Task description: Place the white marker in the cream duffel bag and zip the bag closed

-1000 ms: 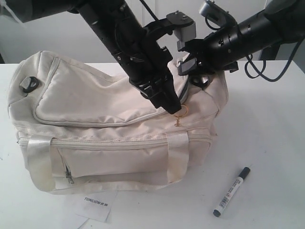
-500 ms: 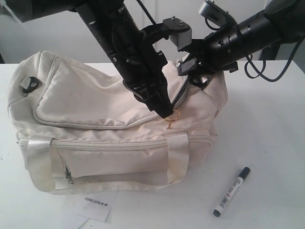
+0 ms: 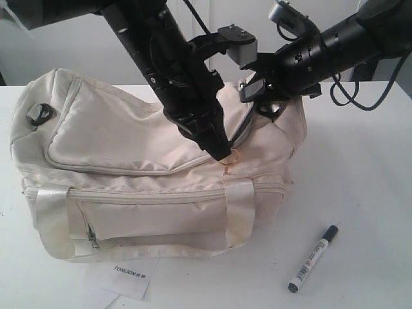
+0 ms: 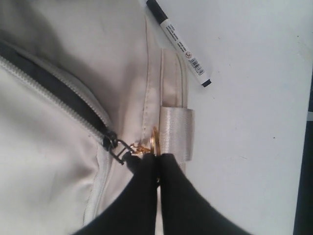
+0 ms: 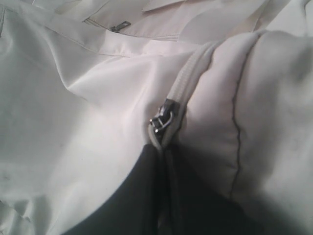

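So, the white marker (image 3: 313, 259) lies flat on the counter (image 3: 360, 193), outside and well apart from the cream duffel bag (image 3: 129, 141), off its front right corner, cap pointing away from the bag. Not in the bag yet.

The top zipper (image 4: 58, 81) is partly open in the left wrist view, with a dark lining strip showing. The left hand (image 3: 222, 151) is clenched on the gold pull ring (image 4: 154, 142) that hangs off the slider (image 4: 111, 143), just beside the webbing handle (image 4: 176, 132). The right hand (image 3: 254, 90) is clenched on the bag's right end, pinching the zipper seam next to a second slider (image 5: 164, 119). It looks like an anchor hold. A paper tag (image 3: 129, 273) sits at the bag's front edge and is not involved.

Risks:
- The ring is small and thin, so it could slip out of the pinch on an angled pull.
- Soft fabric may bunch and jam the slider if the right-end hold gives.
- The whole bag could drag and knock the marker, which would likely roll.
- Both hands are occupied, so one must let go to fetch the marker, and the opening could sag shut.
- The gap looks narrow, so the marker may snag on the teeth.
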Controlling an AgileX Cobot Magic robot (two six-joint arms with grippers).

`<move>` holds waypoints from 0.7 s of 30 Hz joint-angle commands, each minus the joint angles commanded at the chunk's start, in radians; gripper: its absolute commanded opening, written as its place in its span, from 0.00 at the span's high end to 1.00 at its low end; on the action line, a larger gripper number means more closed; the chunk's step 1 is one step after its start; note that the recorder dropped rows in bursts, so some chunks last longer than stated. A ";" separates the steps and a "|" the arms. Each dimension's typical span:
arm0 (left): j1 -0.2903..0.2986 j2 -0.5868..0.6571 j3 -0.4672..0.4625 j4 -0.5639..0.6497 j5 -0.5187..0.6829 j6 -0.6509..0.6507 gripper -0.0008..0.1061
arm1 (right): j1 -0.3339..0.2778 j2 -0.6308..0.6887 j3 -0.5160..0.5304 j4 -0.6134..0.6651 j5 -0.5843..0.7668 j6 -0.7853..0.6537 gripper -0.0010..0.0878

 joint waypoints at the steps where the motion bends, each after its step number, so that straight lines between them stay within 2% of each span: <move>1: 0.000 -0.004 0.000 0.001 0.000 0.000 0.99 | 0.000 0.000 0.000 0.000 0.000 0.000 0.99; 21: 0.000 -0.066 0.000 0.054 0.000 -0.026 0.99 | 0.000 0.000 0.000 0.000 0.002 0.000 0.99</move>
